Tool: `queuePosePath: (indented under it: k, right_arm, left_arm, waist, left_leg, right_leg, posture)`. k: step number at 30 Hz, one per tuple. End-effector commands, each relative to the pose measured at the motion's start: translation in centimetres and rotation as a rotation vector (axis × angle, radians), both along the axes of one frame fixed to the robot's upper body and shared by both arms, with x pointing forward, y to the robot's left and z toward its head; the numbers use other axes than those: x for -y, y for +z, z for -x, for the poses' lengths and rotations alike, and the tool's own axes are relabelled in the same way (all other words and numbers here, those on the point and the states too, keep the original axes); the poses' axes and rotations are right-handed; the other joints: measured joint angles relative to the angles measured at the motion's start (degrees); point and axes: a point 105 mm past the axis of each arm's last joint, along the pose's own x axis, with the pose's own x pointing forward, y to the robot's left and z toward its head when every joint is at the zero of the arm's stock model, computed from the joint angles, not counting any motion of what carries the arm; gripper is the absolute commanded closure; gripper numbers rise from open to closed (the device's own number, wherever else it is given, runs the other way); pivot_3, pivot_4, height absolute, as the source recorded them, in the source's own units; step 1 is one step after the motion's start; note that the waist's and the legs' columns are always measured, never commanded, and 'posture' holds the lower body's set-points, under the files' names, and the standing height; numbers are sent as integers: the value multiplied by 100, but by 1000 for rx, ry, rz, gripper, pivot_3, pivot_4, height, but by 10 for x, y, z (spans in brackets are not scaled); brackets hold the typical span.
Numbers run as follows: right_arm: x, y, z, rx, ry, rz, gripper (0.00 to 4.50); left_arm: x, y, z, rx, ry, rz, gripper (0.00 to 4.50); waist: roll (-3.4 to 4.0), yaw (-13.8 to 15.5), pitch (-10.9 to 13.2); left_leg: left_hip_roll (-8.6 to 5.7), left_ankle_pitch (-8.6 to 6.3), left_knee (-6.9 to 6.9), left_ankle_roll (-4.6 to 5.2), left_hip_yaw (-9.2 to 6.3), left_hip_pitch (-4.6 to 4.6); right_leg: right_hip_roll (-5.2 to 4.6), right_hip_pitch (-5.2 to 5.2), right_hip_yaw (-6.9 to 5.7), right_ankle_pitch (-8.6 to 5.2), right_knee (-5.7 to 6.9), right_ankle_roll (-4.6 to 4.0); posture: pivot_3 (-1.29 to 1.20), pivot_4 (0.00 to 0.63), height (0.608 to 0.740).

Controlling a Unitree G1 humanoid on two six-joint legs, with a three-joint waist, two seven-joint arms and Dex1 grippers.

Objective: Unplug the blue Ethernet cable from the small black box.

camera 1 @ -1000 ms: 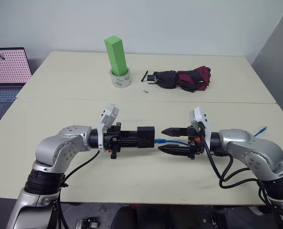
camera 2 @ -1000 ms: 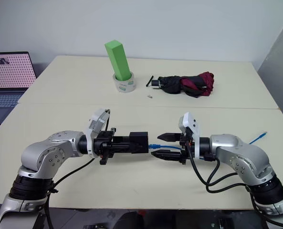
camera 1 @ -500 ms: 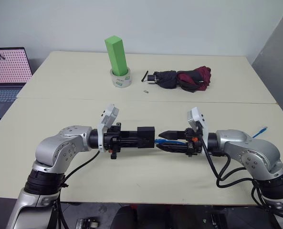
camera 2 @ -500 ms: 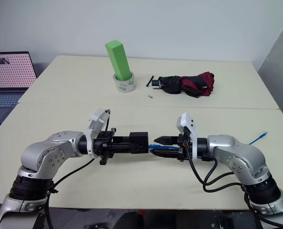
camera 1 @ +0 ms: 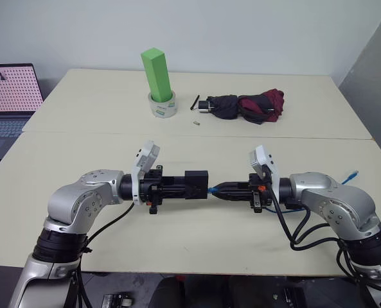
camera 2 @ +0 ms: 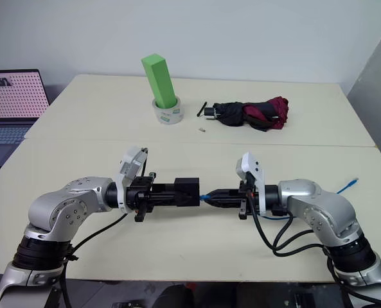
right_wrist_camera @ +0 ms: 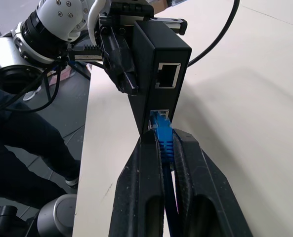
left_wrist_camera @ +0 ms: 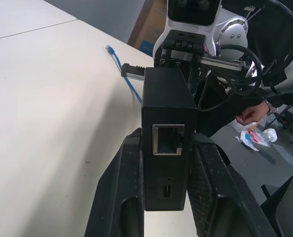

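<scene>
The right end effector (right_wrist_camera: 167, 148) has just pinched its 2 fingers onto the blue Ethernet cable (right_wrist_camera: 162, 132) (plug seated in the small black box (camera 1: 195, 184)); the left end effector (left_wrist_camera: 163, 163) clamps that box above the desk (camera 1: 177, 237); reopening the 2 fingers comes next.

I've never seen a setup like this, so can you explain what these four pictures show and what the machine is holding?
It's a humanoid robot with two arms. Two pictures look down from its head over a table; two come from cameras on its wrists. The left gripper is shut on a small black box. The right gripper is closed on a blue Ethernet cable, beside its plug, which sits in the box. Farther back lie a folded umbrella and a green block standing in a tape roll.
</scene>
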Motion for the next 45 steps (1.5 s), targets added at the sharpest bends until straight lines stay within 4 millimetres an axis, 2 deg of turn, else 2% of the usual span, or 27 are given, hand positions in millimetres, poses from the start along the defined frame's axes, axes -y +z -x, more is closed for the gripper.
queuePosePath:
  k: [1,3,5,7,9,10,18,31,34,37,38,45]
  right_arm:
    - [-3,8,3,36,40,2,4497]
    - [0,8,4,33,48,12,4497]
    - [4,8,5,30,52,22,3795]
    - [8,8,6,30,55,30,3598]
    - [12,11,9,13,66,31,3139]
    - [13,11,11,-1,74,30,3127]
    - [3,11,10,-37,16,-46,3127]
    - [-3,8,9,-51,3,-63,3127]
    - [-2,8,9,-56,9,-60,3630]
    - [-1,8,9,-61,16,-53,4381]
    - [-1,8,9,-62,18,-52,4483]
    - [-1,9,11,-73,49,-42,4478]
  left_arm:
    - [4,12,6,56,-38,31,3705]
    - [4,11,6,56,-36,29,3705]
    - [4,10,6,55,-36,27,3705]
    - [4,9,6,54,-36,27,3705]
    - [4,9,6,53,-37,27,3705]
    - [4,8,6,52,-37,27,3705]
    - [5,8,5,52,-42,37,3705]
    - [5,7,5,53,-43,38,3705]
    - [4,6,6,52,-44,35,3705]
    - [3,5,6,52,-47,29,3705]
    - [3,5,6,51,-48,29,3705]
    - [4,3,12,42,-73,23,3705]
  waist:
    - [0,0,0]
    - [0,0,0]
    - [0,0,0]
    - [0,1,0]
    - [0,1,0]
    - [1,2,0]
    - [0,1,1]
    - [1,1,1]
    - [1,0,1]
    - [1,0,1]
    - [1,0,1]
    - [1,0,1]
  left_leg:
    - [0,0,0,0,0,0]
    - [0,0,0,0,0,0]
    - [0,0,0,0,0,0]
    - [0,0,0,0,0,0]
    - [0,0,0,0,0,0]
    - [0,0,0,0,0,0]
    - [1,0,-2,1,-2,0]
    - [0,0,-2,0,-2,0]
    - [0,0,-2,0,-2,-1]
    - [0,0,-2,0,-2,0]
    - [0,0,-2,0,-2,-1]
    - [0,0,-2,1,-2,0]
  right_leg:
    - [0,0,0,0,0,0]
    - [0,0,-1,0,0,0]
    - [0,0,-1,0,0,0]
    - [0,0,-1,0,-1,0]
    - [0,0,0,0,-1,0]
    - [0,0,0,0,-1,0]
    - [0,1,-2,0,0,0]
    - [0,0,-1,0,-2,0]
    - [0,0,-1,0,-2,0]
    - [0,0,-1,0,-2,0]
    - [0,0,-1,0,-2,0]
    - [0,0,-2,0,-2,0]
  posture:
    - [0,150,740]
    - [0,150,740]
    - [0,150,740]
    - [0,150,740]
    - [0,150,740]
    - [0,150,740]
    - [0,150,740]
    - [0,150,740]
    - [0,150,740]
    - [0,150,740]
    - [0,150,740]
    - [0,150,740]
